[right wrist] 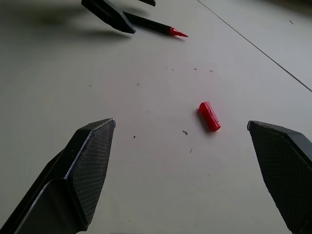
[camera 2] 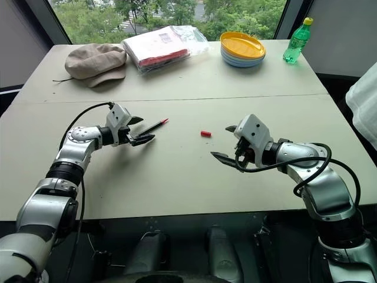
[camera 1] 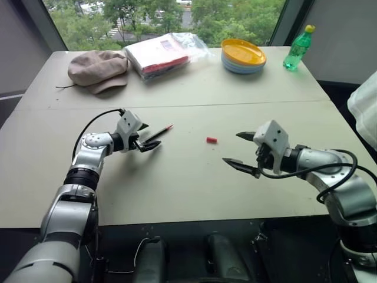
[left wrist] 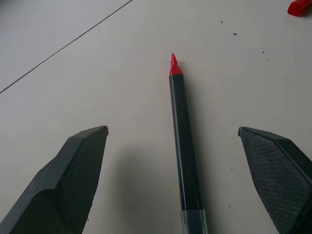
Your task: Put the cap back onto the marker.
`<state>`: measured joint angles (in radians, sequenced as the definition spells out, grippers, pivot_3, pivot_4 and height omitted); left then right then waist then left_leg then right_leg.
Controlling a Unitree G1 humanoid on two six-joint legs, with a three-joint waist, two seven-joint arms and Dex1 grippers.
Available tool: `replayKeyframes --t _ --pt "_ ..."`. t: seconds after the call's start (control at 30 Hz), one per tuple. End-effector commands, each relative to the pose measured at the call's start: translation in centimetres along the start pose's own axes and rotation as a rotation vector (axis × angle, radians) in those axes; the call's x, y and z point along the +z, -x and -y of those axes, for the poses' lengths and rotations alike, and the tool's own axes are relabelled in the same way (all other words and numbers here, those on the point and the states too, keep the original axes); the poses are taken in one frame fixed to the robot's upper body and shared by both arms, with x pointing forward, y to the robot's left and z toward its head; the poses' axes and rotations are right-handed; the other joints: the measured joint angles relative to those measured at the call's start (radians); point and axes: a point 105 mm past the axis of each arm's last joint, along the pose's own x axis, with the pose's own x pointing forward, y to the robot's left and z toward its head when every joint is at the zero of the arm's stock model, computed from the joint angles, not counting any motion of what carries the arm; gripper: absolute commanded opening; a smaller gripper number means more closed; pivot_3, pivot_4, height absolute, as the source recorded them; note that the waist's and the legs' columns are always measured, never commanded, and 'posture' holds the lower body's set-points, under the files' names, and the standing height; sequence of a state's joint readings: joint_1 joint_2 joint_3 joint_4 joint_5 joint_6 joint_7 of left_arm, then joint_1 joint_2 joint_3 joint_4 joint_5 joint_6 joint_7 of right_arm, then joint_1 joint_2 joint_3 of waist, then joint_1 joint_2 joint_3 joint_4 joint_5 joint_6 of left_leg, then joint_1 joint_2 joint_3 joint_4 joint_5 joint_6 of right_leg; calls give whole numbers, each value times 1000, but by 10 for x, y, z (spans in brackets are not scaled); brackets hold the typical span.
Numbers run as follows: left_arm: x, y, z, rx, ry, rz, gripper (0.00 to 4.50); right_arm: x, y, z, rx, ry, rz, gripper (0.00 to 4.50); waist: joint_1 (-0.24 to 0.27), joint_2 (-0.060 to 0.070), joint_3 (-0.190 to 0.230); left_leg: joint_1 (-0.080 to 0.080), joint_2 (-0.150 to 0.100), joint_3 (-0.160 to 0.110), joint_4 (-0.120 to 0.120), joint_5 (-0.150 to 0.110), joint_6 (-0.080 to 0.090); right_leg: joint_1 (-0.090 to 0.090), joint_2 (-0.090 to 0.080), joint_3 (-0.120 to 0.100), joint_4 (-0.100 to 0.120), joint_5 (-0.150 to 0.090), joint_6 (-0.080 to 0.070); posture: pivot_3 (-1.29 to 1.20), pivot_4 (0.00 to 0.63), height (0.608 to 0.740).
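Observation:
The marker (camera 1: 158, 134) lies flat on the table left of centre, dark barrel with its bare red tip pointing right and away. My left gripper (camera 1: 147, 137) is open and low over it, one finger on each side of the barrel (left wrist: 184, 146), not touching it. The cap (camera 1: 211, 140), a tiny red cylinder, lies alone on the table a short way right of the marker's tip. My right gripper (camera 1: 232, 147) hangs open just right of and nearer than the cap (right wrist: 210, 116), pointing toward it, with nothing between its fingers.
At the back of the table (camera 1: 188, 194) sit a beige hat (camera 1: 97, 69), a plastic-wrapped packet (camera 1: 159, 54), a stack of plates with a yellow one on top (camera 1: 243, 56) and a green bottle (camera 1: 298, 48). White cloth (camera 1: 365, 109) shows at the right edge.

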<state>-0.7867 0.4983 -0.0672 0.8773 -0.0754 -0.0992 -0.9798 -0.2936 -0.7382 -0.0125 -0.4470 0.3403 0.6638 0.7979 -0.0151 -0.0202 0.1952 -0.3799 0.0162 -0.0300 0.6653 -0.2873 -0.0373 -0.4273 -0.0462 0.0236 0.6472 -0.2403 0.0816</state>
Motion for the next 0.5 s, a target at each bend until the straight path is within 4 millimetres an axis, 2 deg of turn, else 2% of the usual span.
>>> replayKeyframes --t 0.03,0.33,0.43,0.5 --pt "3 -1 0 -5 -28 4 4486 12 6 3 -21 40 33 4500 2 0 0 0 0 0 0 0 0 0 0 0 0 0 0 0 150 740" --pt "-19 -7 10 -51 70 -88 4486 15 5 7 -25 60 34 4500 3 0 0 1 0 0 0 0 0 1 0 0 0 0 0 0 150 740" --pt "-23 -8 12 -60 95 -108 3605 16 6 7 -24 64 33 4500 5 0 0 2 0 0 0 0 0 2 0 0 0 0 0 0 150 740" --pt "-26 -9 13 -67 102 -125 2658 16 7 8 -24 68 30 4500 5 0 -1 3 0 0 0 0 0 4 0 0 0 0 0 0 150 740"
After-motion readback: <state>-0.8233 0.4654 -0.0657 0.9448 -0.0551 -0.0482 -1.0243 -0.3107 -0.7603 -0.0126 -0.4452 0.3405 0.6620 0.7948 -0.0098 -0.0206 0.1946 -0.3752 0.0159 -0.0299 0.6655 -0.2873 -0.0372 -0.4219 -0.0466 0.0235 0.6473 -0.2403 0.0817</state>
